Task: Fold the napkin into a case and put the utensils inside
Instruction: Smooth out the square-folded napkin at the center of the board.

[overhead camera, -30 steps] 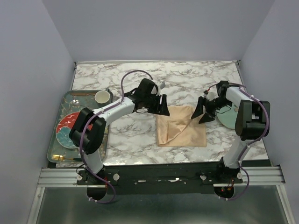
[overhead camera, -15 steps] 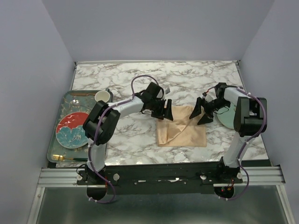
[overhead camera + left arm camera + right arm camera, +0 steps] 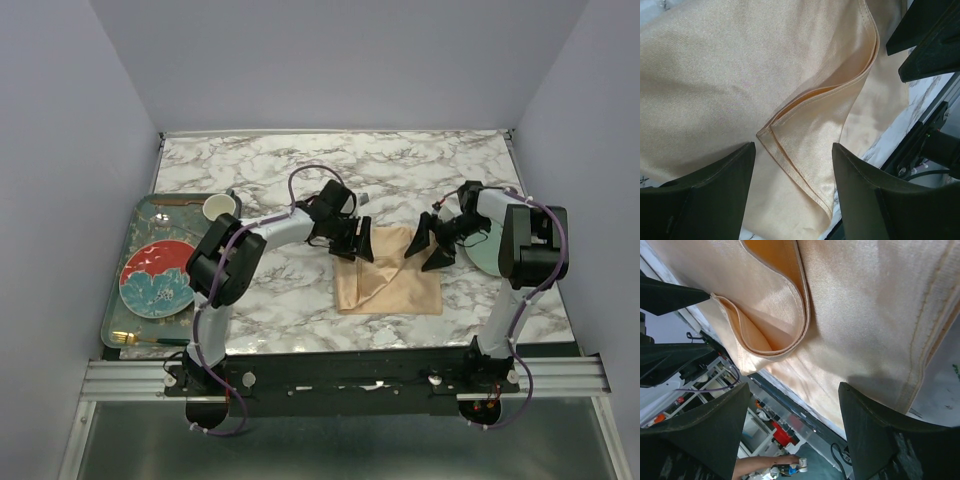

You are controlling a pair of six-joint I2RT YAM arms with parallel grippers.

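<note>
The peach-orange napkin (image 3: 388,280) lies folded on the marble table, with a loose flap running diagonally across it. The left wrist view shows its layered hemmed corner (image 3: 790,150), the right wrist view a curled fold (image 3: 775,315). My left gripper (image 3: 354,242) is open over the napkin's far left corner. My right gripper (image 3: 430,241) is open at the napkin's far right corner. Neither holds cloth. A gold utensil (image 3: 140,341) lies at the near edge of the grey tray (image 3: 130,235). No finished case shows.
The tray at the left holds a red and blue plate (image 3: 157,278) and a white cup (image 3: 219,207). A pale green plate (image 3: 490,245) lies at the right, partly under my right arm. The table's near edge has a metal rail.
My left gripper has moved down over the napkin's far left corner. My right gripper has shifted slightly. The napkin has not moved.
</note>
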